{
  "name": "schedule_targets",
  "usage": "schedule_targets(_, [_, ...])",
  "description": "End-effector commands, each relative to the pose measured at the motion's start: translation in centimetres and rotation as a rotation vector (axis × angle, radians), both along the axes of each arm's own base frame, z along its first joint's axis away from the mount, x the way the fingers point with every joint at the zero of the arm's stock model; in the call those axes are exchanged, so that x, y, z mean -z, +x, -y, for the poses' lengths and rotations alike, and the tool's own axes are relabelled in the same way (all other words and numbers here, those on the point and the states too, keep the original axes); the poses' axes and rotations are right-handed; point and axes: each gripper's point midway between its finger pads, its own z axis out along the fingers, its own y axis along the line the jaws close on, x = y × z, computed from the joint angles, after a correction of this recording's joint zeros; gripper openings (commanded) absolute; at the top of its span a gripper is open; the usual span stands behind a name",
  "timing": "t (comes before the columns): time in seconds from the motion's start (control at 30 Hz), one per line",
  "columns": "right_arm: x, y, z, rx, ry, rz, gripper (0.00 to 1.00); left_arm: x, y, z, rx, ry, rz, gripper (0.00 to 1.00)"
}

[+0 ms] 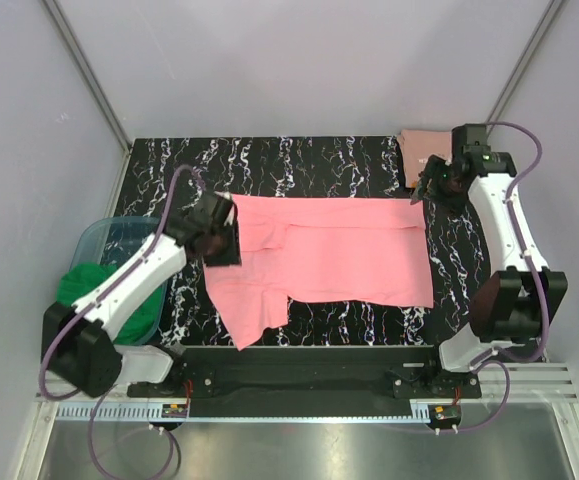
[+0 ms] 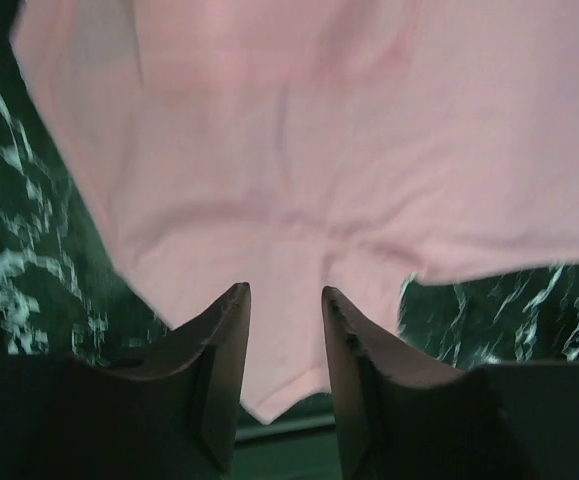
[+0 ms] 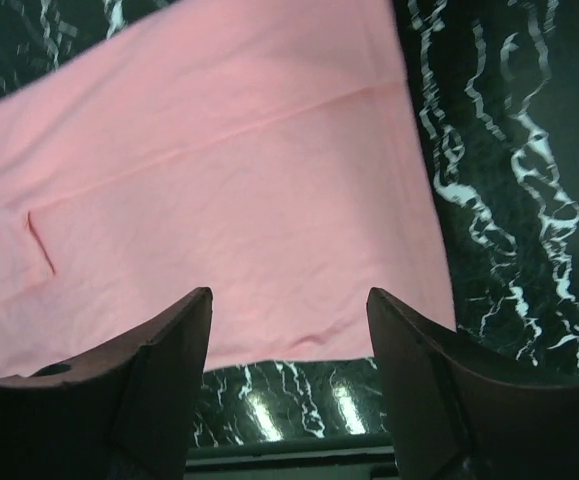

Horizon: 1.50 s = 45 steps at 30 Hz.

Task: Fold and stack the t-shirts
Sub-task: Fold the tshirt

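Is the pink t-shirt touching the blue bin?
Apart. The top view shows black table between the pink t-shirt and the bin.

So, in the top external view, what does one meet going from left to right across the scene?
Clear bin holding green cloth → left tool → pink t-shirt, partly folded → folded salmon t-shirt at the far right corner.

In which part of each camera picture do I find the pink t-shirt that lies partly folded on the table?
Top external: the pink t-shirt lies partly folded in the middle of the picture.
Left wrist: it fills most of the upper part.
Right wrist: it covers the upper left and the centre.
Shared landmark: the black marbled table top, seen beside the shirt in all three.
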Motion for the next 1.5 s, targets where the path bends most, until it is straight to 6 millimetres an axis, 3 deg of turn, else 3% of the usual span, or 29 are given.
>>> schedule_targets(0.0, [1.2, -2.6, -4.6, -0.155, 0.023, -0.044, 0.7, 3.2, -6.2, -2.0, -0.077, 0.055, -0.111, 0.39])
schedule_targets(0.13, [1.4, -4.4, -7.7, -0.25, 0.044, -0.039, 0.68, 6.2, -12.3, -1.7, -0.099, 0.039, -0.18, 0.4])
schedule_targets(0.23, [1.3, -5.5, -9.0, -0.283, 0.075, -0.041, 0.67, 7.0, -14.4, -0.7, -0.109, -0.006, -0.208, 0.41])
schedule_targets(0.43, [0.3, -6.7, -9.6, -0.302, 0.101, -0.015, 0.67, 9.2, -17.1, 0.9, -0.08, -0.038, -0.245, 0.46])
schedule_targets(0.67, [0.1, -8.3, -9.6, -0.303, 0.114, -0.012, 0.67, 11.1, -17.5, 2.2, -0.062, -0.014, -0.274, 0.49])
schedule_targets(0.8, [-0.1, -9.1, -9.3, -0.293, 0.11, -0.008, 0.68, 11.8, -17.3, 1.4, -0.089, 0.052, -0.281, 0.48])
schedule_targets(0.93, [-0.4, -9.4, -8.8, -0.293, 0.079, 0.0, 0.68, 12.5, -18.0, 0.3, -0.145, 0.108, -0.323, 0.48])
schedule_targets(1.23, [0.1, -9.2, -9.1, -0.291, 0.1, -0.004, 0.68, 13.6, -18.5, 1.3, -0.136, 0.069, -0.358, 0.48])
schedule_targets(1.47, [1.1, -9.7, -9.0, -0.277, 0.098, -0.031, 0.68, 13.2, -18.0, 0.8, -0.145, 0.082, -0.322, 0.35])
